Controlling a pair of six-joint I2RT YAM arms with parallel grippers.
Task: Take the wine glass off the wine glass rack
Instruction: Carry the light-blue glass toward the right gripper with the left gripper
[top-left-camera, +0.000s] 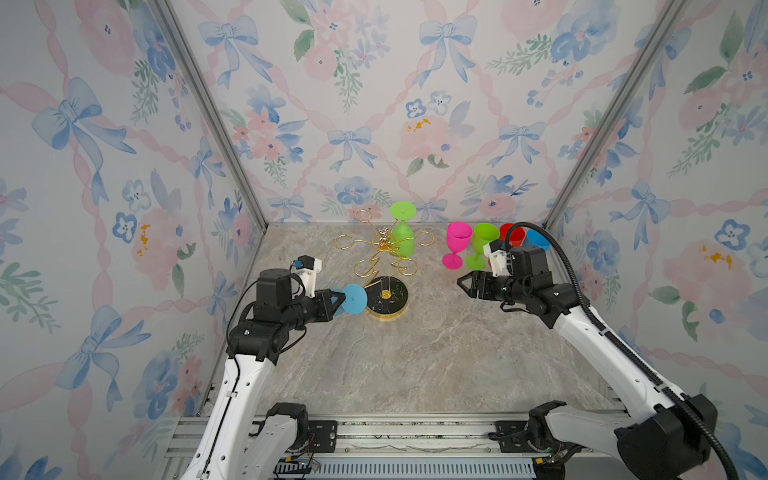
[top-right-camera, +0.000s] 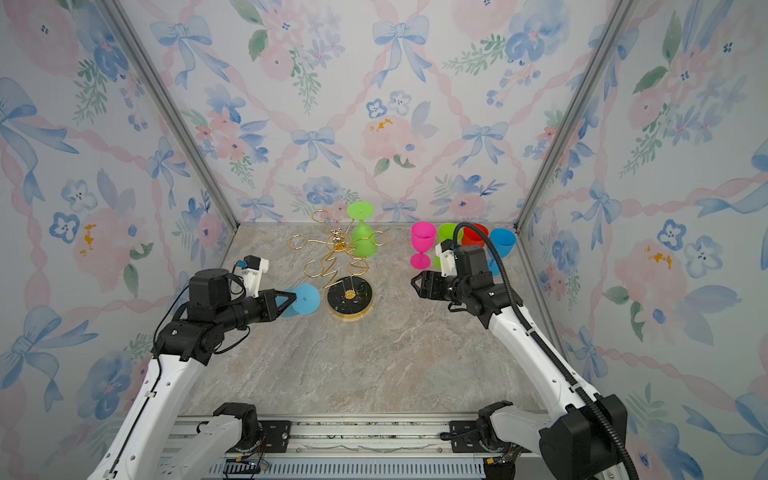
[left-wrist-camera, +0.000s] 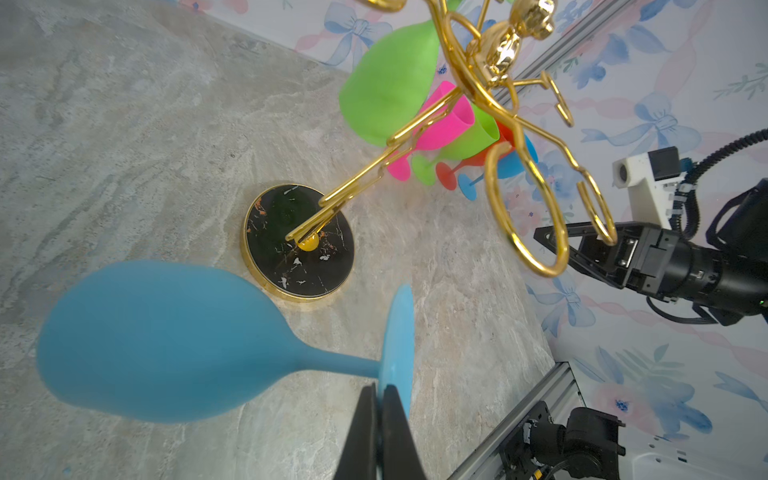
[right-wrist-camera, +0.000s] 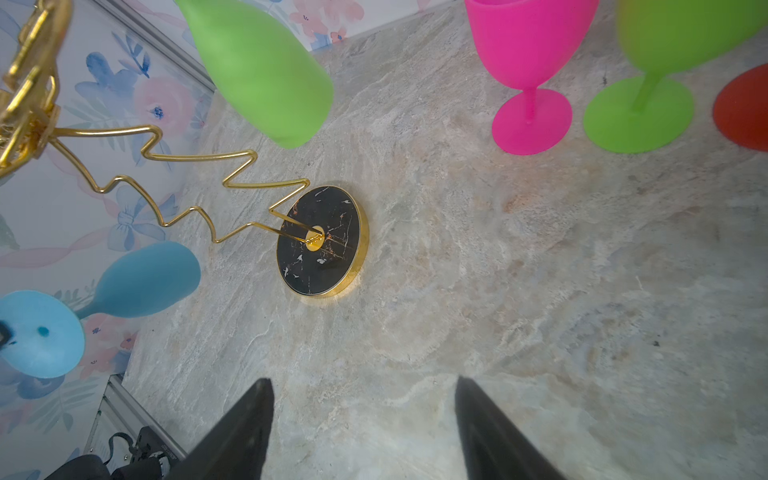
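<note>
subject: blue wine glass (left-wrist-camera: 166, 340). it is off the rack (top-left-camera: 397, 297) and held by the left jaws, just left of the rack's round black base and towards the near side of it. the left jaws are fully closed on the rim of the glass's flat foot, as the left wrist view shows. the glass is inverted and tilted, foot uppermost and bowl lowermost. it stands apart from the rack's wire in every view. whether the bowl clears the surface (top-left-camera: 415, 365) cannot be told.

rack: upright near the far edge of the surface, left of centre. one green glass (top-left-camera: 404, 241) hangs upside down by its foot from a loop on the far side (bowl down, clear of the base). the other visible loops carry nothing.

right jaws: spread wide and holding nothing. the right wrist view shows only bare surface between them. they hover to the right of the rack, well apart from it and pointing towards it.

other items: four glasses stand upright in a row at the far right corner of the surface. from left to right in both top views they are a pink glass (top-left-camera: 458, 241), a second green glass (top-left-camera: 485, 239), a red glass (top-left-camera: 512, 235) and a second blue glass (top-left-camera: 538, 240). the right arm partly hides the last three.
</note>
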